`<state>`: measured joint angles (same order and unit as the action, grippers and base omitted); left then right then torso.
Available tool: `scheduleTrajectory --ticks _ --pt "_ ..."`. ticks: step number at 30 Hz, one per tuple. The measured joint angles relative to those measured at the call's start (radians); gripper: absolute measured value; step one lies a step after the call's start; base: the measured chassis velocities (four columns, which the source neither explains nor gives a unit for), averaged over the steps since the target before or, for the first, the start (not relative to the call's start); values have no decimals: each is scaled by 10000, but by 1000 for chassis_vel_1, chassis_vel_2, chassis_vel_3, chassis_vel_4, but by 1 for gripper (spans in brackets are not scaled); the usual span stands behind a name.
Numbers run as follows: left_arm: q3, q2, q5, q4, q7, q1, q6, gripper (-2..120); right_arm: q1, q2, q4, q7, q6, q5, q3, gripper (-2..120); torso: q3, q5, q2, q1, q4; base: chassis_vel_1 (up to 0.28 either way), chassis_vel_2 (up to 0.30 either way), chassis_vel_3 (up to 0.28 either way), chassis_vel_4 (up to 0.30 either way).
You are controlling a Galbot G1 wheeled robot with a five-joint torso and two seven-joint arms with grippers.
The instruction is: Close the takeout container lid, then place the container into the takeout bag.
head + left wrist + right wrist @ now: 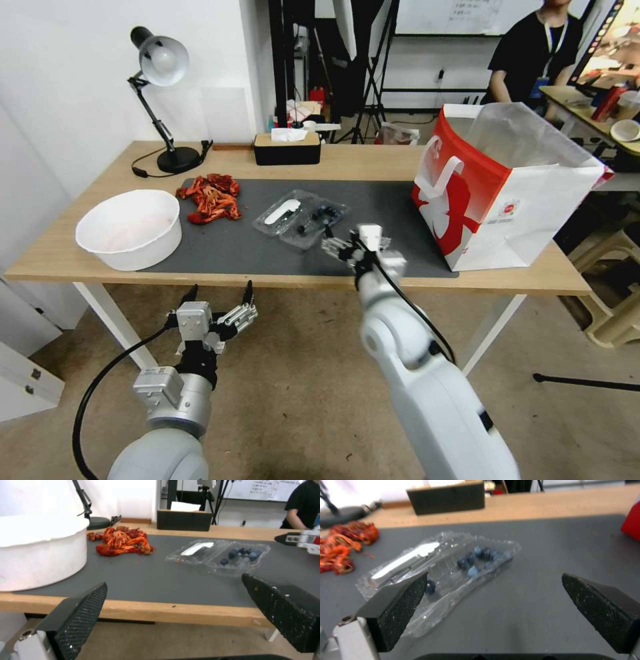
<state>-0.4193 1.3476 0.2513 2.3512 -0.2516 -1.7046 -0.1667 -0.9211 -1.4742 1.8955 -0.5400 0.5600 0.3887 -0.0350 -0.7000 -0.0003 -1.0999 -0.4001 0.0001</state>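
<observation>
**A:** Where does the right gripper (338, 245) stand?

**B:** Over the near part of the grey mat (267, 247), its fingers spread wide with nothing between them. The takeout container (301, 218) lies just ahead of it, a little toward the robot's left. In the right wrist view the clear clamshell (443, 572) sits flat before the spread pads (401, 602), and one pad overlaps its near end in the picture; I cannot tell whether it touches.

**A:** And the lid?

**B:** The lid (283, 211) is folded back flat on the mat, on the far-left side of the berry half as seen from that gripper. A white oblong piece (282, 211) lies on it. A few dark blue berries (476, 560) rest in the other half.

**A:** The left gripper?

**B:** The left gripper (219, 300) hangs just in front of the table's front edge (200, 279), over the floor, well apart from the container. Its fingers are also wide open and hold nothing. From its wrist view the container (220, 555) lies beyond it on the mat.

**A:** The takeout bag?

**B:** The takeout bag (500, 193) stands upright to the right of the right gripper, on the mat's right end, mouth open, with a clear liner (520, 133) sticking up out of it.

**A:** Anything else nearby?

**B:** Left of the container lies a heap of red crayfish (210, 198), then a white round bowl (130, 228). Beyond them stand a black tissue box (287, 149) and a desk lamp (160, 87).
</observation>
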Motion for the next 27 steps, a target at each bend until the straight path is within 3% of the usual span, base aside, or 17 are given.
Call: scheduleTrajectory --ticks 8,27 --pt "1 -8 15 -221 -17 55 90 100 1853 86 -1030 -2251 1468 2461 804 100 0 3 0 0 -3 0 0 0 0" --pt "-7 -12 34 -262 -40 36 216 100 2875 -52 -2083 -3541 1777 4490 1554 100 0 3 -2 0 -2 0 0 0 0"
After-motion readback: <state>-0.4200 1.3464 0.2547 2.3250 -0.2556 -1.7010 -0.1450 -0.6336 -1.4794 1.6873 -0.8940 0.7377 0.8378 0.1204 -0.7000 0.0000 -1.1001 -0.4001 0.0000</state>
